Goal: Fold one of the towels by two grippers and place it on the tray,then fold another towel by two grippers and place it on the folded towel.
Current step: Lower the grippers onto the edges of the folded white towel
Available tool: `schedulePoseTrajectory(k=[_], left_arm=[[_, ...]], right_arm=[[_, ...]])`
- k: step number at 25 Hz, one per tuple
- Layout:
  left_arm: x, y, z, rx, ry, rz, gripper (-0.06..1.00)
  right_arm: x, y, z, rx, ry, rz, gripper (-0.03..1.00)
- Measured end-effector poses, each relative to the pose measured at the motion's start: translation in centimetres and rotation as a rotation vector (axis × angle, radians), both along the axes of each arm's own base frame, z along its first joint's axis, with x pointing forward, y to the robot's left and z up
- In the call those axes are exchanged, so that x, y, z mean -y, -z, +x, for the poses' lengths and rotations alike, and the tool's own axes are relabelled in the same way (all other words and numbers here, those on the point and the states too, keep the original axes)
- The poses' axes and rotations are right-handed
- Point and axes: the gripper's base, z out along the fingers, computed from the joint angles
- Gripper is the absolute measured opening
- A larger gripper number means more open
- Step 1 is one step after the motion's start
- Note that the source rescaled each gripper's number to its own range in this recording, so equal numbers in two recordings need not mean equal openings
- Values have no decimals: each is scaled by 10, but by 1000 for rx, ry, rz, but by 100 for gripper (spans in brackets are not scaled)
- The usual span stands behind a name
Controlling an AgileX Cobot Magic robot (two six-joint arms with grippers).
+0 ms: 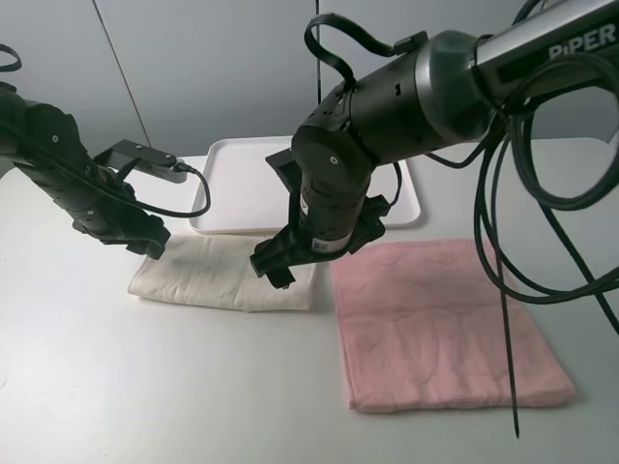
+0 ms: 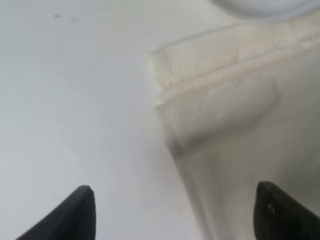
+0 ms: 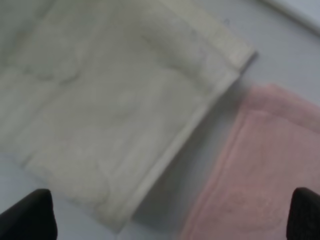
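Cream towel (image 1: 218, 275) lay folded on the counter (image 1: 145, 387) just in front of the tray (image 1: 251, 184), beside the pink towel (image 1: 440, 324). Left fingers (image 2: 80, 215) and right fingers (image 3: 30, 215) hung wide open over its ends, gripping nothing.

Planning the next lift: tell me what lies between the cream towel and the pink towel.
Only a narrow strip of bare table lies between the cream towel and the pink towel. The right wrist view shows it most clearly; the exterior high view agrees.

I see the cream towel (image 2: 235, 100) lying folded on the desk (image 2: 75, 100), its layered corner near the tray (image 2: 260, 7). My left gripper (image 2: 180, 215) hangs wide apart, straddling the towel's edge.
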Motion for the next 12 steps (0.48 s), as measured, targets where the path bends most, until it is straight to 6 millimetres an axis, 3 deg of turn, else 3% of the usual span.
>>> schedulePoseTrajectory(k=[12], left_arm=[[-3, 28, -2, -108, -45, 36, 84]], right_arm=[[-1, 0, -2, -16, -37, 4, 100]])
